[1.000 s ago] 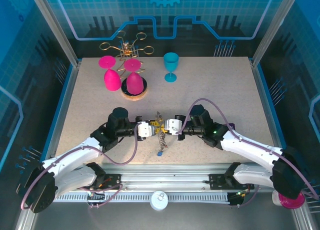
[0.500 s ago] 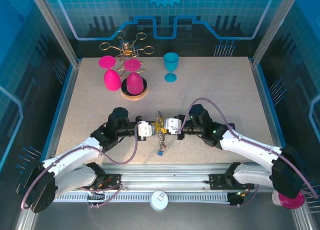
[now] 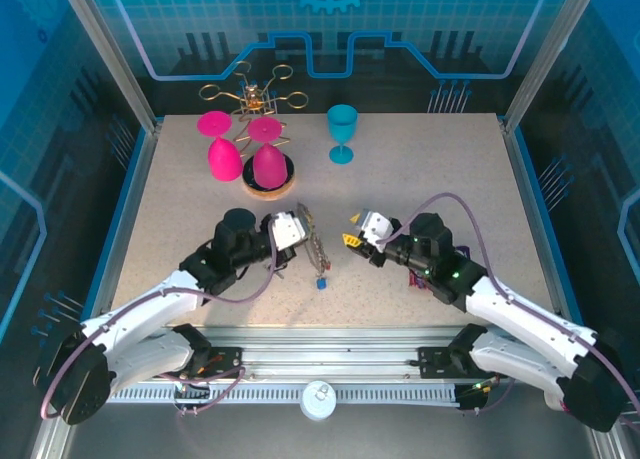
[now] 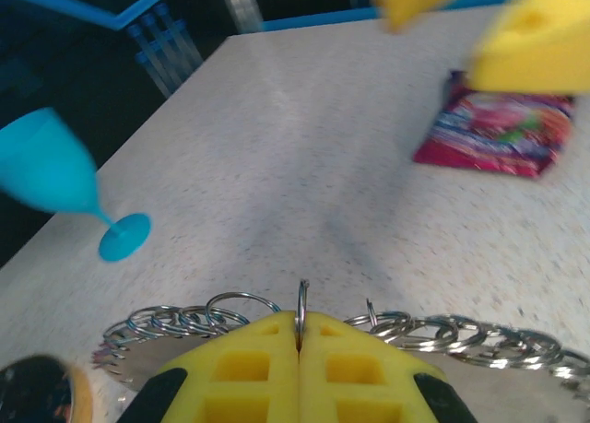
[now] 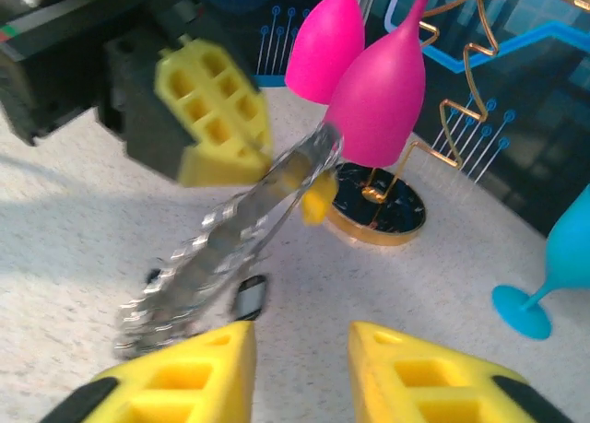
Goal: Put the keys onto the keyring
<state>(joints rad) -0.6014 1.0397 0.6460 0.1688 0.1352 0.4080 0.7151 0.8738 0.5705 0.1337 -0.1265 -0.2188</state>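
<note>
The surface [image 3: 420,189] carried both arms at its near edge. One second earlier the two sets of fingers had met at the centre on the keyring; the arms had since separated.

The left fingers [image 4: 277,368] were fully closed, pinching one small metal ring on the edge of the keyring [image 3: 315,251]. The keyring hung below them, slanting down towards the surface, and had moved slightly left and away from the near edge.

The right fingers [image 5: 198,372] had let go and drawn back to the right. They stood about half open and held nothing.

A blue key [image 3: 321,282] hung at the low end of the keyring.

Assessment: the keyring now depended on the left grip alone, and the right arm was free to fetch another key. Whether the last key had been threaded could not be determined.
</note>
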